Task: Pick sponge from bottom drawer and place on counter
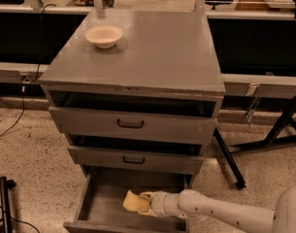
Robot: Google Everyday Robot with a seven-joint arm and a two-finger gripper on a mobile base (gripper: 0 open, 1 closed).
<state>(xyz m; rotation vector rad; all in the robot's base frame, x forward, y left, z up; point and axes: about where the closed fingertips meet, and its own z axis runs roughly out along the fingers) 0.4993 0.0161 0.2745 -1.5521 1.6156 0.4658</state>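
At bottom centre, the gripper reaches low into the open bottom drawer, pinching the sponge by its right edge, already lifting it toward the counter.

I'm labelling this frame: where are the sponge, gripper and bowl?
sponge (131, 201), camera view, its bare left half.
gripper (145, 204), camera view, its tip, at the sponge in the bottom drawer (103, 193).
bowl (104, 35), camera view, its hollow middle, on the counter (157, 52).
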